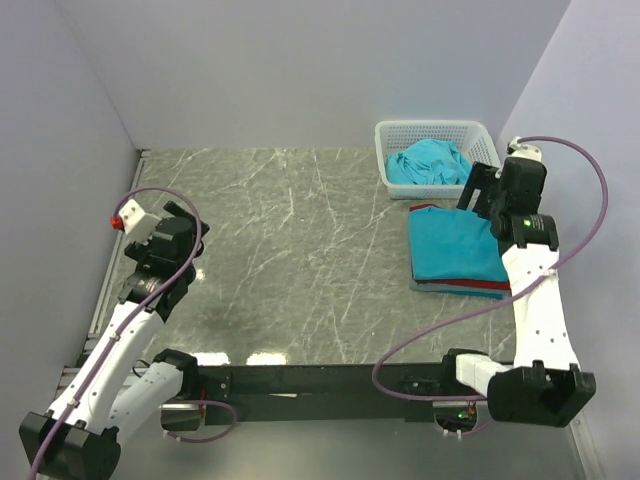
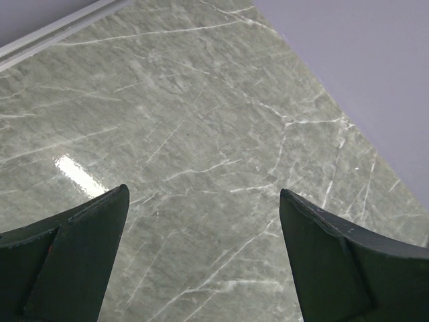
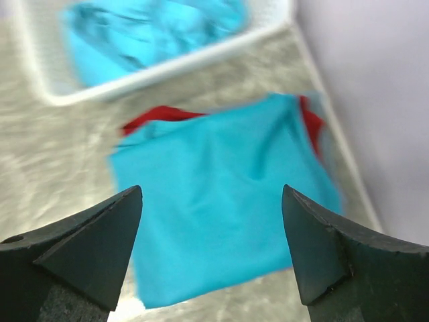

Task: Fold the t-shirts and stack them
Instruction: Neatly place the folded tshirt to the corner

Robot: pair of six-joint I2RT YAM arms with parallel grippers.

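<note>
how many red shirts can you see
1. The red shirt lies folded under the top teal shirt, on the table's right side, in front of the basket. The crumpled teal heap in the basket could hide others.

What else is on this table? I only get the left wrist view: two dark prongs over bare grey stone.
Observer: On the far right lies a folded stack of t-shirts, topped in teal.
Operator: All the same colour?
Observer: No, a red shirt peeks out at the stack's edges, beneath the top layer.
Operator: Any left to fold?
Observer: It looks so: a crumpled teal shirt sits in a white basket just behind the stack.
</note>
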